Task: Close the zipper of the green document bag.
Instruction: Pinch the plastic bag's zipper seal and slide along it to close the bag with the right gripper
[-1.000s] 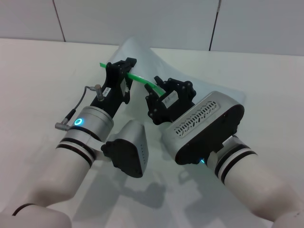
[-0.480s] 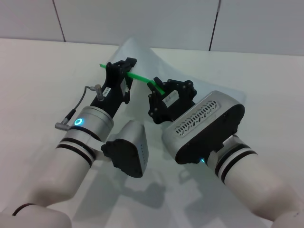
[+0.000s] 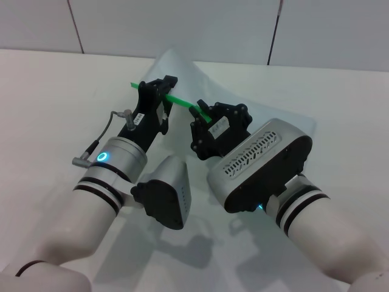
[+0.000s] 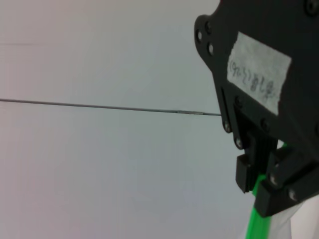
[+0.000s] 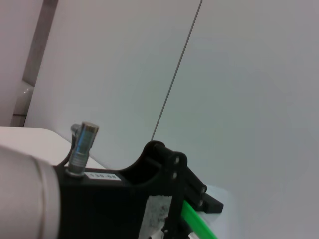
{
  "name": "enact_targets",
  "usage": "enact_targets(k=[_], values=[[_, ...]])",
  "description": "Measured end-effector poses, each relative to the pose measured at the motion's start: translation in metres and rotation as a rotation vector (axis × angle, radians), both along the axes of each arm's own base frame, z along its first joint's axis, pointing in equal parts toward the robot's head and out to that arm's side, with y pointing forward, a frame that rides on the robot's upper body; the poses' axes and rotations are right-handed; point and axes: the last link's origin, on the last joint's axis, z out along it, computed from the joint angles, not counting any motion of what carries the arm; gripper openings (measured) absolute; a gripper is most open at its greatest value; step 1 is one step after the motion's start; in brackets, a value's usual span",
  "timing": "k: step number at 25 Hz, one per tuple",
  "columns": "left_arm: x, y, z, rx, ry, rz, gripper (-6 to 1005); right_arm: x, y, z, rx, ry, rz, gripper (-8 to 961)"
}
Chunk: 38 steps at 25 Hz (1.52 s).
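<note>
Both grippers clamp zipper (image 3: 180,99): L gripper (image 3: 159,85) by its far end, R gripper (image 3: 203,111) by the other end; I see bag (image 3: 243,91) lifted off desk (image 3: 42,97).

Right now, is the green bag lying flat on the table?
No, both grippers, left and right, hold the green zipper edge up, so the bag is lifted off the table.

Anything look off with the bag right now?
The translucent pale green document bag isn't lying flat: its bright green zipper edge is lifted off the white table, pinched between the left gripper and right gripper.
</note>
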Motion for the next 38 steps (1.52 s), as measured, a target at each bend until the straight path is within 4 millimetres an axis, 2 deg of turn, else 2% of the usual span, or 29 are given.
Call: enact_targets(k=[16,38], values=[[0.0,-0.0001,-0.0003,0.001,0.015,-0.004,55,-0.0003,0.0,-0.0004,-0.001,-0.006,0.006,129],[-0.0021,-0.0028,0.0003,0.001,-0.01,0.007,54,0.0007,-0.0003,-0.0005,-0.002,-0.003,0.002,81]])
